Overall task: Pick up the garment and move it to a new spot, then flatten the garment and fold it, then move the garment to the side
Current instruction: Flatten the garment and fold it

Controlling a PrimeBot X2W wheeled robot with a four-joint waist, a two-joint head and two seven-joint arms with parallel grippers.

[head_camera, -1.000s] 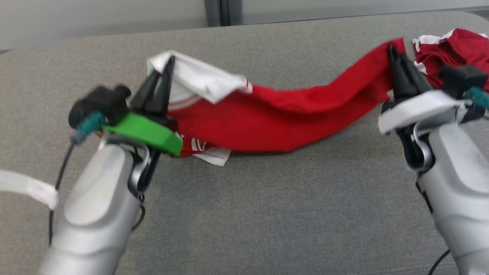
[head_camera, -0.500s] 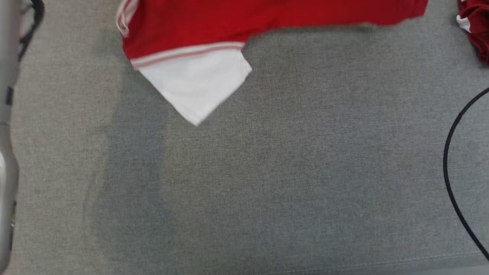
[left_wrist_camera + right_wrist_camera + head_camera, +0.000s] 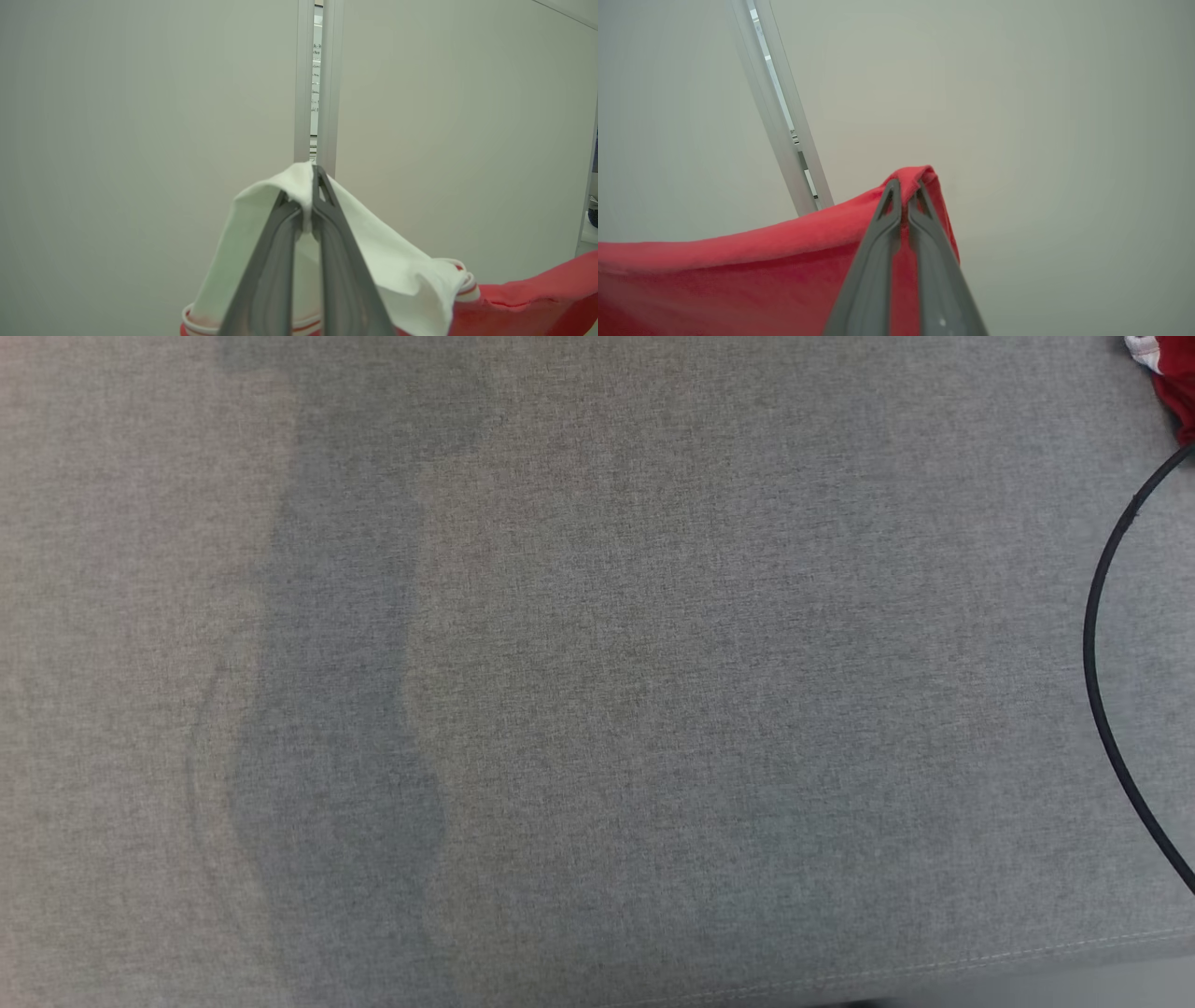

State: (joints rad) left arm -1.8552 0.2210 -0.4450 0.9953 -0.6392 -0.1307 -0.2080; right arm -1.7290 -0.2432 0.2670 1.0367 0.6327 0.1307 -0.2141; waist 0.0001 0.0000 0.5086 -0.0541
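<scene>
Likely office or lab test cell: plain pale partition panels (image 3: 140,116) joined by aluminium post (image 3: 304,84), broad grey woven upholstered cushion (image 3: 597,709), loose black cable (image 3: 1087,644).

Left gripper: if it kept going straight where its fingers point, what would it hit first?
The left gripper, shut on a white fold of the garment, points at the pale upright post between two wall panels. Nothing else shows in between; how far off it stands is unclear.

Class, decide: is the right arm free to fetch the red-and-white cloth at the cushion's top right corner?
Probably not yet: the right gripper is shut on an edge of the red garment, so it must let go before taking the red-and-white cloth.
</scene>
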